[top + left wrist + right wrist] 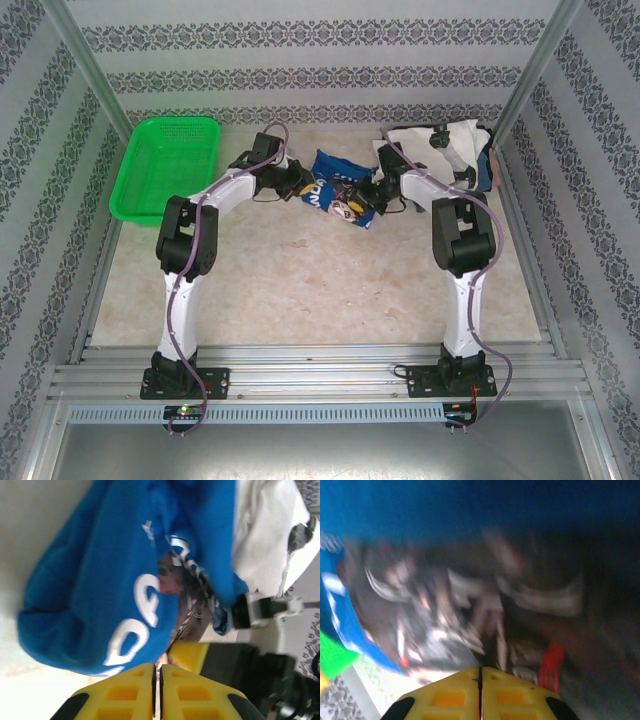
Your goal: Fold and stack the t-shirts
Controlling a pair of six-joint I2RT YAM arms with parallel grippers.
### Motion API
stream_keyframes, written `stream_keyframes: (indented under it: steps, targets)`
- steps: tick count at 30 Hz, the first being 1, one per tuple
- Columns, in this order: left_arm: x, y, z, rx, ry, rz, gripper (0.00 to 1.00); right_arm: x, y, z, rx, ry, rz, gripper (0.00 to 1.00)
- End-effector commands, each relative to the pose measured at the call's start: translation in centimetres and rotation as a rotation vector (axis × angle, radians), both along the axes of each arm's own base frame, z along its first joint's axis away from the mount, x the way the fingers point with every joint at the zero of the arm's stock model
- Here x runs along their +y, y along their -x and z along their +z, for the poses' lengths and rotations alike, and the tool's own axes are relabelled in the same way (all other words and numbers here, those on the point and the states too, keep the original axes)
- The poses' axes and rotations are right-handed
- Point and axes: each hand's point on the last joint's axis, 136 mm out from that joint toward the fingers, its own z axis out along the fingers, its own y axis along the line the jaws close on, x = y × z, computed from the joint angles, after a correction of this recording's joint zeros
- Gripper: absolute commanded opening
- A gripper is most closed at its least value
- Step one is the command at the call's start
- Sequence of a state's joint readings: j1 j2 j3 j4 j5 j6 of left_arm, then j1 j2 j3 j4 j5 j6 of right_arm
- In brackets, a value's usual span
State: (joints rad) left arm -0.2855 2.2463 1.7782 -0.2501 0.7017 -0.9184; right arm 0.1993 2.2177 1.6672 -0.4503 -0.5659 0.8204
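The royal-blue t-shirt with white lettering and a dark print lies bunched at the middle back of the table. My left gripper is at its left edge and my right gripper at its right edge. In the left wrist view the yellow jaws are shut, and the blue t-shirt meets their tips. The right wrist view is blurred; there the jaws are shut against the shirt's dark print. A white t-shirt lies at the back right over a bluish-grey one.
A green mesh basket stands at the back left. Patterned walls and metal posts close in the table on three sides. The right gripper's yellow finger sits close beside my left jaws. The white t-shirt lies to the right of the blue one.
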Motion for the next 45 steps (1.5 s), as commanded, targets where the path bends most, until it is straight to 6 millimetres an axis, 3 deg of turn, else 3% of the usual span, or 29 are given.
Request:
stream_keyframes:
  steps: [1,6,10,13,14,18,21,24,27,29,32,37,42,45]
  targets:
    - [-0.6,-2.0,5.3,-0.206,0.031,-0.032,0.16,-1.3,-6.1,2.6,-0.138,-0.019,-0.099,0.13]
    - [-1.0,-3.2,4.9,-0.211,0.023,-0.051,0.18,-1.2,-9.7,1.7,-0.115,-0.075,-0.115,0.22]
    - [-2.0,-4.4,5.7,-0.233,0.052,-0.054,0.24,-1.6,-10.3,1.2,-0.093,-0.039,-0.11,0.25]
    - [-2.9,-5.2,6.4,-0.265,0.054,-0.06,0.39,-1.9,-10.0,4.4,-0.172,-0.009,-0.089,0.33]
    - [-3.3,-5.5,6.5,-0.273,0.055,-0.065,0.44,-2.2,-9.6,5.5,-0.209,0.025,-0.081,0.42]
    - [-4.7,-5.9,5.7,-0.277,0.032,-0.09,0.6,-3.5,-5.6,10.9,-0.296,0.125,-0.056,0.56]
    - [-5.4,-6.5,4.6,-0.286,0.02,-0.082,0.69,-4.7,-0.7,13.5,-0.329,0.203,-0.048,0.62]
    - [-6.3,-6.9,2.7,-0.283,-0.007,-0.099,0.73,-5.7,3.8,12.5,-0.308,0.212,-0.079,0.68]
    - [-6.0,-6.6,-0.9,-0.223,-0.101,-0.111,0.73,-5.8,6.4,10.4,-0.245,0.19,-0.073,0.69]
    - [-5.0,-6.0,-3.1,-0.198,-0.185,-0.119,0.73,-5.1,7.1,9.7,-0.242,0.155,-0.064,0.69]
    - [-2.0,-4.4,-6.5,-0.134,-0.346,-0.128,0.73,-4.7,7.7,9.7,-0.244,0.154,-0.054,0.69]
    - [2.0,-0.4,-9.6,-0.067,-0.457,-0.115,0.73,-4.2,8.6,9.1,-0.223,0.15,-0.062,0.68]
    - [4.1,3.9,-10.3,-0.002,-0.475,-0.107,0.73,-2.7,9.5,8.0,-0.178,0.159,-0.048,0.68]
    - [5.1,5.5,-8.3,-0.02,-0.455,-0.053,0.75,-1.7,9.9,7.3,-0.148,0.177,-0.036,0.68]
